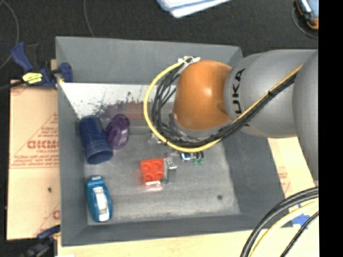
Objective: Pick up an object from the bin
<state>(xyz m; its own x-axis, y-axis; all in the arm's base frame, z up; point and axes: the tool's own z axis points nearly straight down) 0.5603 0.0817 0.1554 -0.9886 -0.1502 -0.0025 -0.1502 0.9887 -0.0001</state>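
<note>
Red-orange plastic brick [151,173], blocky, studs on top, pale clear piece along its lower edge. Lies flat on bin floor, centre, slightly toward the near side. Gripper [172,165] is low over the floor just right of the brick, metal tip parts touching or nearly touching the brick's right edge; can't tell which. Most of the gripper is hidden under the wrist, so can't tell how far open it is, and nothing is seen held.

Above it, a smooth glossy orange cover [201,95], dome-shaped, on the wrist. Looped yellow and black cables [155,98] run round its left side. Grey matte arm [268,95] comes in from the right.

Left of the brick, well apart: a purple plastic cup [118,131] on its side, touching a dark blue plastic cup [95,139], also tipped over, open mouth facing the near side. Below them, near left corner: blue rounded object with white face [98,198], lying flat, kind unclear.

Bin [214,197] is grey metal, sloped walls, floor scuffed and speckled, dark flecks on the far wall.
</note>
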